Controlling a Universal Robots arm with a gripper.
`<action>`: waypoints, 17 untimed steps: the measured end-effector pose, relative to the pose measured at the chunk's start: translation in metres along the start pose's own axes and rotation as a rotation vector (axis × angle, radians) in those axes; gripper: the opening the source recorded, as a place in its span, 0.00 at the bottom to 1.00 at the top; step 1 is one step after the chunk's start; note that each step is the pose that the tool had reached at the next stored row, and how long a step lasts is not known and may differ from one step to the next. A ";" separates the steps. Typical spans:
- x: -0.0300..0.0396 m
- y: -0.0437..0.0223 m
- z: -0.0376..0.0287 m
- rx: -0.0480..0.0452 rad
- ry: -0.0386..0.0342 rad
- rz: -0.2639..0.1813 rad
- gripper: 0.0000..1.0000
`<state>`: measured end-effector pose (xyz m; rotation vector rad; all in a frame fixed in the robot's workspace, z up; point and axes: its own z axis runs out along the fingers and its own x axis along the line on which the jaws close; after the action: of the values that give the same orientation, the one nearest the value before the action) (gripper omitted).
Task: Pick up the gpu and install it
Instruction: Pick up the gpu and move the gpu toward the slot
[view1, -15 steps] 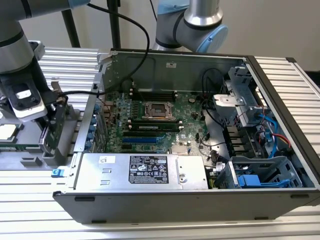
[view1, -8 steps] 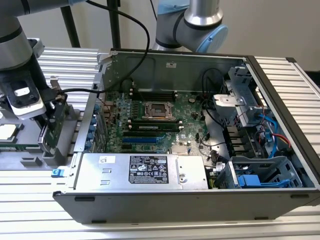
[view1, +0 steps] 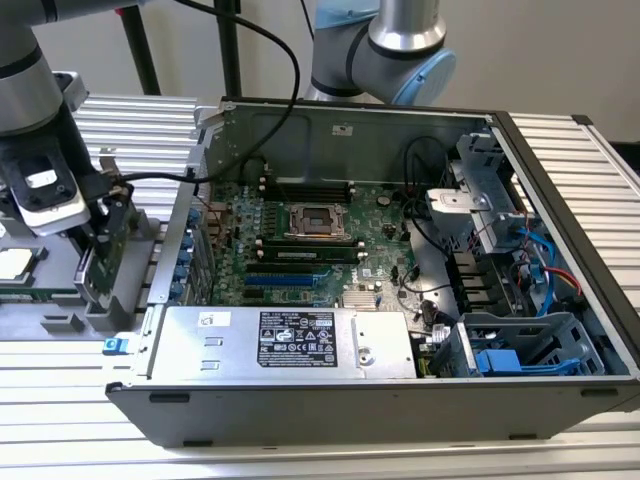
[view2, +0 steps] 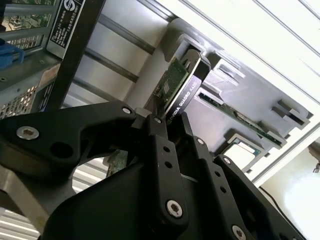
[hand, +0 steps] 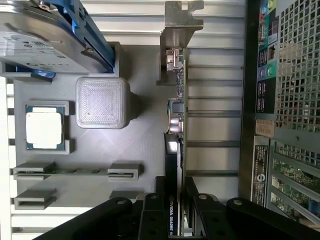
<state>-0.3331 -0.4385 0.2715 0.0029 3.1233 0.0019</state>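
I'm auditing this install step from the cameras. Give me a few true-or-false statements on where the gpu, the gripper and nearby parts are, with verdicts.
1. The gpu stands on edge in the grey tray, outside the case. True.
2. The gripper is inside the case. False: it is at the gpu, over the tray, at the exterior view's left of the case.
3. A CPU lies flat in a tray pocket. True.
4. A cooler covers the CPU socket in the case. False: the socket is uncovered.
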 end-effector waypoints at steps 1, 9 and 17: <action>0.0000 0.0000 -0.0004 -0.0001 0.0000 0.000 0.00; 0.0000 0.0000 -0.0020 0.0000 0.0001 0.000 0.00; -0.0001 0.0000 -0.0054 0.0001 0.0002 0.000 0.00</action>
<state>-0.3331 -0.4385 0.2769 0.0029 3.1236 0.0017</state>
